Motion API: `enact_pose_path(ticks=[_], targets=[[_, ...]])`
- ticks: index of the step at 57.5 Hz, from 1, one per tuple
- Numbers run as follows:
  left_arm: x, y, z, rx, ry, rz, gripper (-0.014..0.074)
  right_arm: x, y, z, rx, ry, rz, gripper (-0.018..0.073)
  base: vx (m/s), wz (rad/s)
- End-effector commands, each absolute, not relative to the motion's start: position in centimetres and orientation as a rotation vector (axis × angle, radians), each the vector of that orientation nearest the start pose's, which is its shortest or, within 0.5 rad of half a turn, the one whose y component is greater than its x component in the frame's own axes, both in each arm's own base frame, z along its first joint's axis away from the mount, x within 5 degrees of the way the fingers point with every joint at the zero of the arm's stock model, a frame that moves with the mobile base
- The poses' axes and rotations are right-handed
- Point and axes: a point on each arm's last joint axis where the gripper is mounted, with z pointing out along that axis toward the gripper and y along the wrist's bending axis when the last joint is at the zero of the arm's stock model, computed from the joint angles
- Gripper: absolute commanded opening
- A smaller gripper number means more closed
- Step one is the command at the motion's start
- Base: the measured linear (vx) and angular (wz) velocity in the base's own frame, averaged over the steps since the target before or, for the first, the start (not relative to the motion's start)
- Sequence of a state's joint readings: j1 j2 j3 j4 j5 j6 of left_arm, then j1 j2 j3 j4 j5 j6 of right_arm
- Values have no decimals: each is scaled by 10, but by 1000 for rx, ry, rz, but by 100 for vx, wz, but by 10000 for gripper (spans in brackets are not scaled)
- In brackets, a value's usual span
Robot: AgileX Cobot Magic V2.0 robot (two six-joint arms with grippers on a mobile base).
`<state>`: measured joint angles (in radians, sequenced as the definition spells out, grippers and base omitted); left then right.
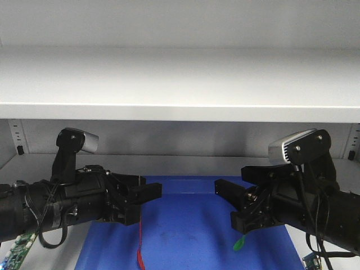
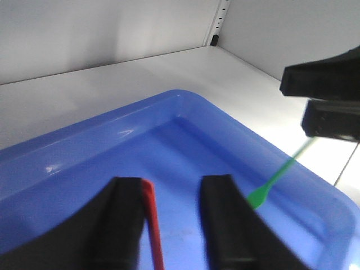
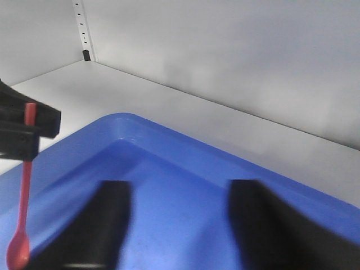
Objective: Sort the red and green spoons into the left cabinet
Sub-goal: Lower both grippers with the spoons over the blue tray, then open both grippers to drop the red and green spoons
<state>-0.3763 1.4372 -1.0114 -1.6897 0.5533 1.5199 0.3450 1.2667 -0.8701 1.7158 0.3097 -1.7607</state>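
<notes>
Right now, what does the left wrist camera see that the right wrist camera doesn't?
Only the left wrist view shows the green spoon, dropping from the right gripper over the blue tray. Only the right wrist view shows the red spoon whole, bowl down, dropping from the left gripper; the left wrist view catches just a piece of its handle. Both show the blue tray, the grey shelf and a perforated peg strip.

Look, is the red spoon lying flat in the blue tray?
No, the red spoon is dropping bowl-down from the left gripper above the blue tray.
</notes>
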Motion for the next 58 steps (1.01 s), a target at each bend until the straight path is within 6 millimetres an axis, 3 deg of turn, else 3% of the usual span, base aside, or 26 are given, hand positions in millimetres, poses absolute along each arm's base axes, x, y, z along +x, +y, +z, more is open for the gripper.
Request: enact_pose_path(ticks=[1, 10, 26, 38, 51, 58], targets=[[274, -162, 351, 531, 1712, -960, 539, 253, 122, 347, -519, 1695, 546, 606, 0, 0], [276, -160, 351, 525, 1719, -930, 568, 250, 120, 351, -517, 1680, 534, 649, 0, 0], [275, -145, 352, 650, 1732, -579, 565, 240, 109, 366, -468, 1644, 457, 585, 0, 0], [268, -140, 361, 690, 1696, -502, 565, 235, 107, 372, -465, 1623, 458, 536, 0, 0], [263, -141, 363, 735, 1680, -514, 547, 233, 107, 359, -468, 1661, 462, 483, 0, 0], [256, -141, 360, 758, 1683, -543, 447, 228, 105, 342, -472, 1708, 462, 378, 0, 0]])
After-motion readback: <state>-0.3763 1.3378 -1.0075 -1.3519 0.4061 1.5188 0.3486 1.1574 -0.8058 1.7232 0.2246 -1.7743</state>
